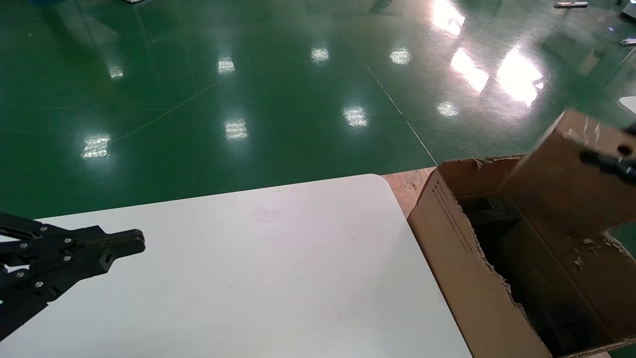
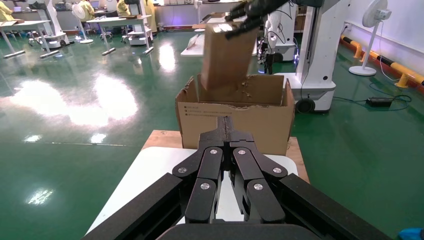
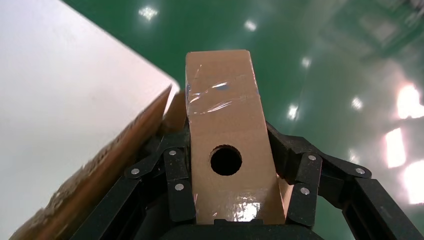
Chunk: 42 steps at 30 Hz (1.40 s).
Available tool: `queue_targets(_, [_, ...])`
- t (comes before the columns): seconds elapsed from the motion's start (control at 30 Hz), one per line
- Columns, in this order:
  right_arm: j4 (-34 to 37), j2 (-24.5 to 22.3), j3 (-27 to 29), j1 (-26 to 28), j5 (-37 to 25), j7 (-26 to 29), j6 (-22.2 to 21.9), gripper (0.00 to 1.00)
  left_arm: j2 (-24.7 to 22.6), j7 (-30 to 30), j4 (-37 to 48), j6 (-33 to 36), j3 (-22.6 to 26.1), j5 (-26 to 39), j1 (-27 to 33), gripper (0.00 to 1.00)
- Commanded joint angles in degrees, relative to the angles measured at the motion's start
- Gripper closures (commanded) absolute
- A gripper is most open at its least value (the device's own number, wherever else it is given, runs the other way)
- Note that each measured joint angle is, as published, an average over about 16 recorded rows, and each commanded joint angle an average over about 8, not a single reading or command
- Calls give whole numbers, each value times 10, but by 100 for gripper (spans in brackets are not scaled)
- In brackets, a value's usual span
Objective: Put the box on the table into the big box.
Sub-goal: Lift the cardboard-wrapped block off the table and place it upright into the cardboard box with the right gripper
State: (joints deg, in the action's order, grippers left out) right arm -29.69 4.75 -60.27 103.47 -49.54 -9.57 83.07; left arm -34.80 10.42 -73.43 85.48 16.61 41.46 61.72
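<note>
the box: small light-brown cardboard, tape strip near one end, round hole in the face toward the wrist cam. held off the tabletop, tilted, above the open mouth of the big box; lower end looks about level w/ the carton's rim in the left wrist view (cannot tell if it has crossed the rim).

right end effector: clamped on the box, one finger on each of two opposite sides, just by the holed face. at the head view's right edge, over the carton.

left end effector: fingers together, nothing between them. held high over the tabletop on the robot's left, well apart from the carton; idle.

big box: large brown corrugated carton, ragged torn edges, flaps upright, small print on the side facing the tabletop. stands just beside the tabletop's rounded corner on a wooden board. black foam blocks inside, dark cavity between them.

tabletop: flat, white.

step in hand (judgement): transport done, box positioned over the carton; insertion stage. next move calls for lowering the box past the torn rim & flaps w/o snagging, aiming for the gap beside the foam, then spreading the fingers to release. tilt may need levelling first so it seats flat.
</note>
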Motion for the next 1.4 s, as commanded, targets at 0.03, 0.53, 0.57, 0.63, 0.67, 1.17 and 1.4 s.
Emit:
queue_targets(0.03, [22, 1, -11, -15, 6, -8, -8, 100, 0, 0, 0, 0, 0, 0, 0, 100])
queue_targets(0.53, [236, 82, -4, -226, 209, -83, -2, 100, 0, 0, 0, 0, 1, 0, 0, 100])
queue_targets(0.57, [248, 85, -1, -238, 218, -88, 1, 100, 0, 0, 0, 0, 1, 0, 0, 100])
queue_targets(0.63, [270, 92, 7, -260, 234, -97, 5, 100, 0, 0, 0, 0, 1, 0, 0, 100])
queue_targets(0.67, [281, 95, 11, -269, 240, -102, 7, 100, 0, 0, 0, 0, 1, -1, 0, 100])
queue_targets(1.17, [446, 152, 62, -354, 294, -104, 64, 100, 1, -1, 0, -1, 1, -1, 0, 100])
queue_targets(1.4, [498, 165, 60, -343, 292, -120, 71, 100, 1, -1, 0, -1, 1, -1, 0, 100])
